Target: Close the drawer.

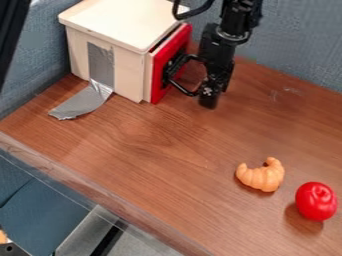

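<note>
You have one table (pixel 167 150), and on it one box (pixel 103 27), at the upper left of your view. Its one visible drawer (pixel 159 77), with a red front, is on the box's right side, just left of your one gripper (pixel 209 92); you cannot tell whether the two touch. The drawer's front stands upright and faces right, toward the gripper. Its top edge slants toward the upper right; its long axis is hard for you to judge, since black parts cover some of it. The gripper hangs down over the table, and you cannot tell whether it is open or closed. One strip of tape (pixel 101 67) runs down the box onto the table. Well apart, at your lower right, lie one apple (pixel 316 201) and one croissant (pixel 261 177), near each other.
</note>
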{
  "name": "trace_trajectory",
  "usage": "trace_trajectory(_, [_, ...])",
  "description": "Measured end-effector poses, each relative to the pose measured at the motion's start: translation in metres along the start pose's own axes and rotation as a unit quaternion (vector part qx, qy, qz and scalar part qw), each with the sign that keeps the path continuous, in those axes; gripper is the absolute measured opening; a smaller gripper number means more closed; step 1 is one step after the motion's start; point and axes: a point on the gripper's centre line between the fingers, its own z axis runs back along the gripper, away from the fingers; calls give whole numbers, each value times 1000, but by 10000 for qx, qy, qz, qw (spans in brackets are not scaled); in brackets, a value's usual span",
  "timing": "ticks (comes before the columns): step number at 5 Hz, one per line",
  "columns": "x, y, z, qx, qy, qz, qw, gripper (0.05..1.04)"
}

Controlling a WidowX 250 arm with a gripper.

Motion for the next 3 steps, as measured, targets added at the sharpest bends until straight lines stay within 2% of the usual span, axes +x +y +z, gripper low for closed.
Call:
trace_trajectory(2, [7, 0, -1, 42, -17, 27, 10000, 999])
trace_trajectory(3, [12, -1, 7, -46, -6, 69, 10000, 999])
